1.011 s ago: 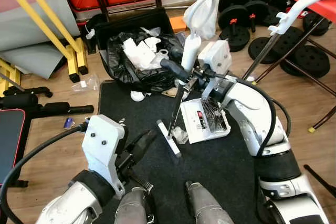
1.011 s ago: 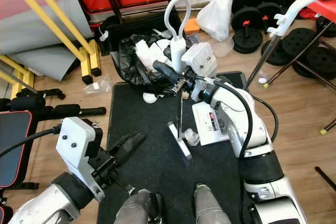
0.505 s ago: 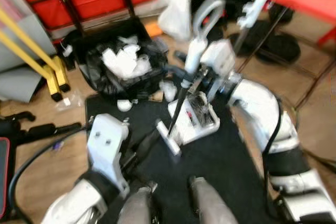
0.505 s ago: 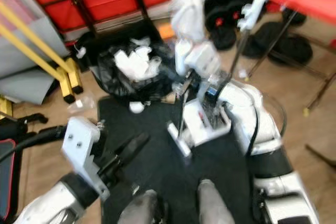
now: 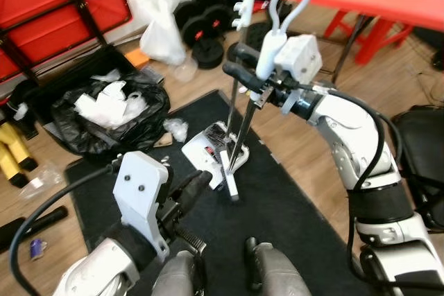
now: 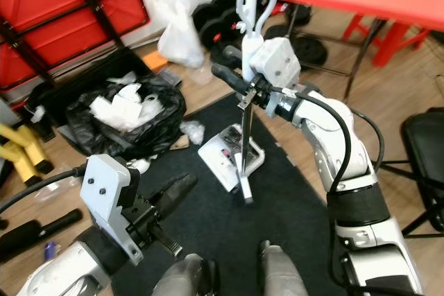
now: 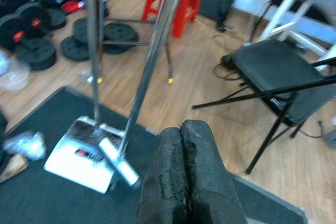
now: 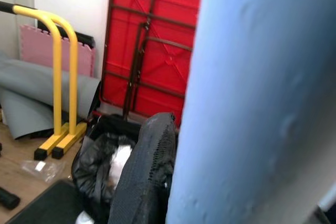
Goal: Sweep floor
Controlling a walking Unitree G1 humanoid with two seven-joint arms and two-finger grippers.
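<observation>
Left eye view: right gripper [image 5: 244, 82] clenches the broom [image 5: 240, 132] upright on the black mat [image 5: 291, 199], beside the dustpan [image 5: 208, 154]; left gripper [image 7: 185, 179] (fingers pressed together, empty) idles. Crumpled litter [image 5: 175, 128] remains, so sweeping looks unfinished.

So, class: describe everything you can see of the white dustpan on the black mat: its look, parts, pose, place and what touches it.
The white dustpan is a flat, plastic-looking tray with a red and black label on top. It lies on the black floor mat, in front of the black bin bag full of white rubbish. A thin metal pole rises from its rear edge, beside a second pole that ends in a small white broom head. The right gripper is shut on the white handle above. A crumpled clear wrapper lies close by.
</observation>
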